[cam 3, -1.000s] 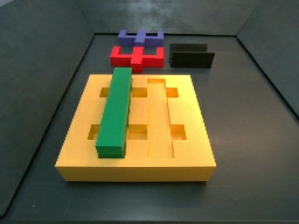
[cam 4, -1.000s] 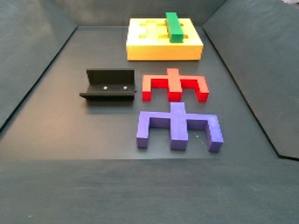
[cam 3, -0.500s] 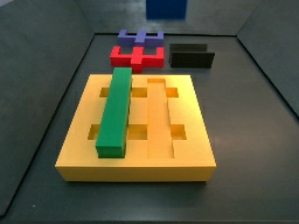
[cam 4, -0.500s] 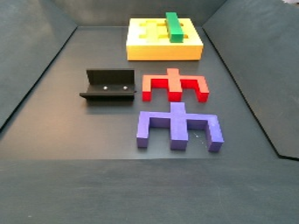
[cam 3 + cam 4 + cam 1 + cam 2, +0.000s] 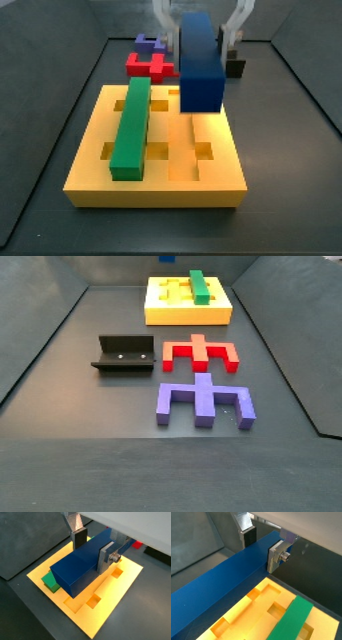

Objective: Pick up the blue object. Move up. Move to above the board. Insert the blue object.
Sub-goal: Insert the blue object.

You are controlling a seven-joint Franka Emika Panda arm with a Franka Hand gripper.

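I see the hand clamped on the blue object, holding it above the board. A green bar already lies in one board groove. Beyond the board, red piece, purple piece and fixture sit on the surface.

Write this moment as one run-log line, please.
gripper: shut on long dark-blue rectangular bar | position: above grooved yellow slab board | not inserted | green bar: lying in board groove

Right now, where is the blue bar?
The blue bar is clamped in the gripper, raised above the yellow board, beside the green bar seated in a groove.
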